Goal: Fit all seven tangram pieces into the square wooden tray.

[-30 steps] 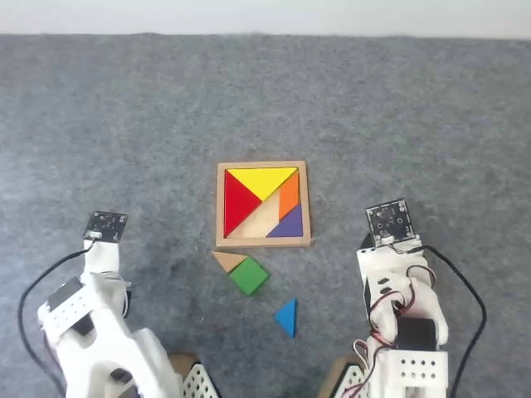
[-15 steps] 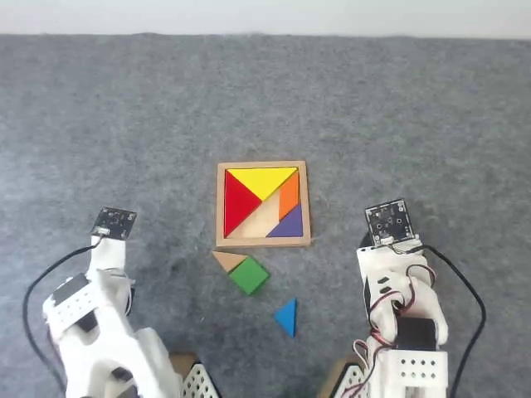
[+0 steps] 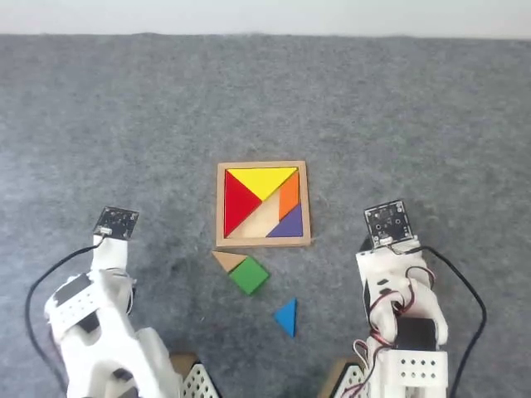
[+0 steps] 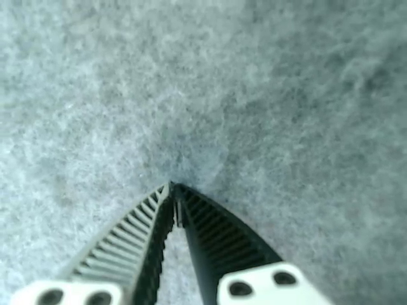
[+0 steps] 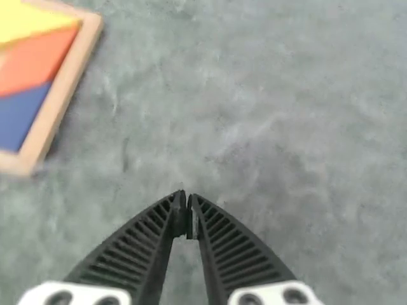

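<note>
left gripper and right gripper are both pinched together, empty. between them, near the tray, lie the green square, tan triangle and blue triangle. likely light, stiff, slick: pinch opposite edges.

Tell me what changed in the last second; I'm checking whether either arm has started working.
The left arm shifted slightly toward the wooden tray, with the left gripper shut and empty. Nothing was grasped or released. The right arm, the tray, and the loose tan triangle, green square and blue triangle stayed put.
</note>
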Robot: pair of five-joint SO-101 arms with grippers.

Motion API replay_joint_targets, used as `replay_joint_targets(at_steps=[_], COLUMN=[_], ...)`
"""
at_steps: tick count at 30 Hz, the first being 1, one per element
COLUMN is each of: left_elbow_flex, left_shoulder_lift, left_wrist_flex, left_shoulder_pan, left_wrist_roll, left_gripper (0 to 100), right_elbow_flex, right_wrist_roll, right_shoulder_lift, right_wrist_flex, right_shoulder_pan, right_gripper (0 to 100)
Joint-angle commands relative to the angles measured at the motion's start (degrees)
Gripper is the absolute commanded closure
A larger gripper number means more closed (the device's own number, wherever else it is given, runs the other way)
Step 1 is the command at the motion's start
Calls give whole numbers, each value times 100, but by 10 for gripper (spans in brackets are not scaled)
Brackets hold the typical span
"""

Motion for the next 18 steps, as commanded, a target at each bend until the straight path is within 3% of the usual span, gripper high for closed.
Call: replay_joint_targets(at_steps=[1,4,7,13,18], left_elbow_flex=[-66,-48,22,716,1411], left_shoulder_lift=[-97,-211,-668,-2585,-4730], left_wrist_flex=[-607,-1169,-1169,-457,97], left_shoulder_pan=[26,53,343,1732,2224], left_wrist_roll=[202,862,1363,2558,3209], left_gripper=[988,989,989,989,989], right_elbow_flex=[-352,-369,-387,-431,-396], right_wrist_roll=[70,70,79,79,281], right_shoulder_lift=[-66,-66,-66,-66,-66], right_wrist_flex=[514,549,620,716,716], right_shoulder_pan=[66,66,66,57,57], right_gripper=[991,991,991,991,991])
